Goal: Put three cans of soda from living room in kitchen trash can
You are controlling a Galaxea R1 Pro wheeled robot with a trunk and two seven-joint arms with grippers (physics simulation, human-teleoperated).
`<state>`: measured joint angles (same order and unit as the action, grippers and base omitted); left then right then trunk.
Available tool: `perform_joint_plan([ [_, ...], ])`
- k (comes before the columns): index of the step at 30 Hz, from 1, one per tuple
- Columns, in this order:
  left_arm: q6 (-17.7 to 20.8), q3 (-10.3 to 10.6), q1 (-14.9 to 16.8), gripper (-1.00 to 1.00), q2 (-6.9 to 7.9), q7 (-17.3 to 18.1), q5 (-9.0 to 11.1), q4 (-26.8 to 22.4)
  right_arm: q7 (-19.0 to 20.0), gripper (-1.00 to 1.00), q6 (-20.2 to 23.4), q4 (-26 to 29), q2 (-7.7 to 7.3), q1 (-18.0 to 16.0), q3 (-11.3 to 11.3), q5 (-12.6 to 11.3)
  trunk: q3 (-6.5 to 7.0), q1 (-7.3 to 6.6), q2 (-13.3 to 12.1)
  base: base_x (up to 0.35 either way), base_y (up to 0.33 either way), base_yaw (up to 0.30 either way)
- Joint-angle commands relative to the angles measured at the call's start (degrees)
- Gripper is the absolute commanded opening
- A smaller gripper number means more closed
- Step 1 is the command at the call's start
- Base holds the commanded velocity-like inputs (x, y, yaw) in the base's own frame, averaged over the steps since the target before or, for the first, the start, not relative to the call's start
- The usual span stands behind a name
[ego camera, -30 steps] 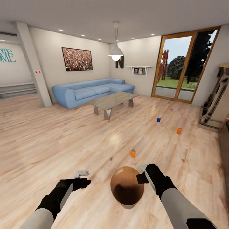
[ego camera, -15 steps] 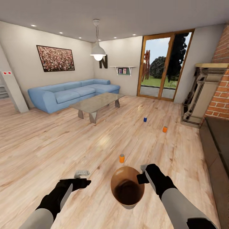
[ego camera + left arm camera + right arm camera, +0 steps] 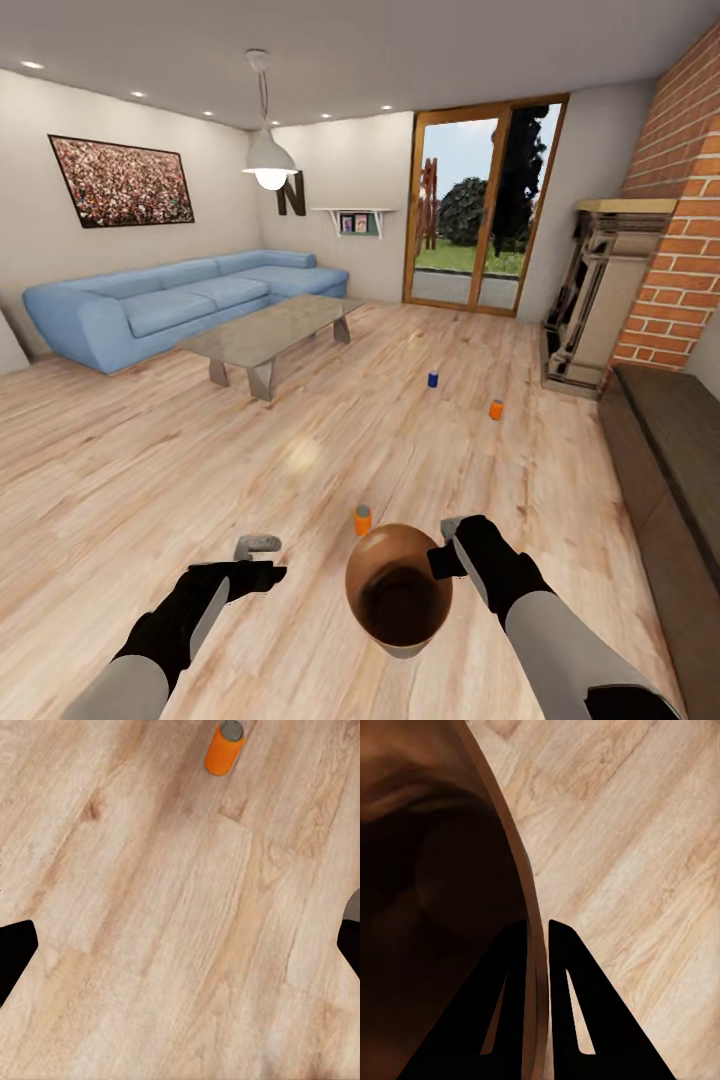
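I hold the trash can (image 3: pixel 372 556), brown inside, low in front of me, with my right gripper (image 3: pixel 447 547) shut on its rim. In the right wrist view the two black fingers (image 3: pixel 507 1005) pinch the rim wall (image 3: pixel 534 945), and the bin's dark inside (image 3: pixel 427 885) lies beside them. An orange can of soda (image 3: pixel 362 520) stands upright on the wood floor just beyond the bin and shows again in the left wrist view (image 3: pixel 223 748). Farther off stand a dark blue can (image 3: pixel 433 379) and a second orange can (image 3: pixel 495 409). My left gripper (image 3: pixel 256 561) hangs open over bare floor (image 3: pixel 180 945).
A light blue corner sofa (image 3: pixel 170 305) and a glass coffee table (image 3: pixel 270 335) stand at the left. At the right are a brick fireplace (image 3: pixel 600 290) and a dark hearth ledge (image 3: pixel 670 440). Glass doors (image 3: pixel 480 215) are at the back.
The camera has swung to the right, so the room has slid left in view and more of the fireplace shows. The near orange can now lies closer to the bin. Both grippers hold their poses.
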<state>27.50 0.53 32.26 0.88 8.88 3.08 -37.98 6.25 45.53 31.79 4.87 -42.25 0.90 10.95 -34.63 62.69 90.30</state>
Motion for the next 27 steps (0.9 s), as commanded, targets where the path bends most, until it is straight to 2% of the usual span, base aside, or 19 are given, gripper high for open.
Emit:
perform_joint_plan([
  [1, 0.0, 0.0, 0.0, 1.0, 0.0, 0.0, 0.0, 0.0, 0.3, -1.0, 0.0, 0.0, 0.03, 0.0, 0.0, -0.7, 0.01, 0.0, 0.0, 0.345, 0.085, -0.019],
  [9, 0.0, 0.0, 0.0, 1.0, 0.0, 0.0, 0.0, 0.0, 0.3, -1.0, 0.0, 0.0, 0.03, 0.0, -0.1, -0.8, 0.01, 0.0, 0.0, 0.345, 0.088, -0.056],
  [27, -0.2, 0.1, -0.1, 1.0, 0.0, 0.0, 0.0, 0.0, 0.3, -1.0, 0.0, 0.0, 0.05, 0.0, -0.1, -0.8, 0.01, 0.0, 0.0, 0.345, 0.089, -0.253],
])
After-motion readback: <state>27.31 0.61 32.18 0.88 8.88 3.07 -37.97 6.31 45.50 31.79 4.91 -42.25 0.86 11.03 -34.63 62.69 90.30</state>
